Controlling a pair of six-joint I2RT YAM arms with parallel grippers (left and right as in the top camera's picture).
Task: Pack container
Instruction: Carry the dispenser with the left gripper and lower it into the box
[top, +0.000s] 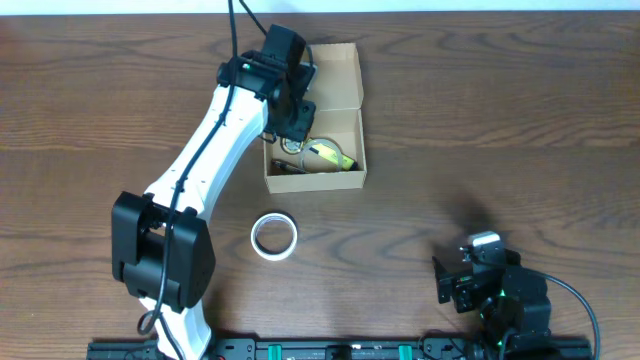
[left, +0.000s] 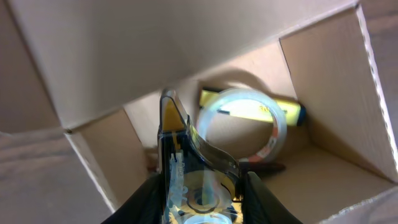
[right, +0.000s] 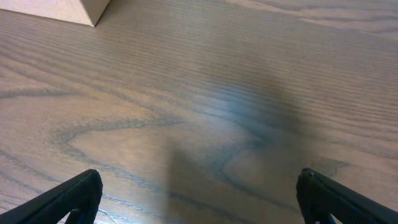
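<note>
Toward far middle of table (top: 480, 120): plain, unmarked tan cardboard box (top: 338, 75), lid flap lying open on far side. Above its left part: left gripper (top: 297, 125), 2 fingers (left: 144, 202) pinching a clear-and-yellow tape dispenser (left: 180, 168) from both sides, narrow end pointing into box. Below dispenser, by near inner wall: 1 clear tape roll (left: 281, 129) overlapping a yellow bar-shaped item (left: 214, 99) with dark lettering, too blurred to read. Just beside these, on box floor: a dark brown piece (left: 267, 167), kind unclear. Nearer robot, on bare wood and apart from box: 1 white tape roll (top: 273, 237), lying flat, hole up. At near right corner: right gripper (top: 455, 283), low over table, well apart from box, fingers (right: 68, 199) spread wide with only wood grain between them. At top left of right wrist view: 1 corner of box, plain cardboard.
</note>
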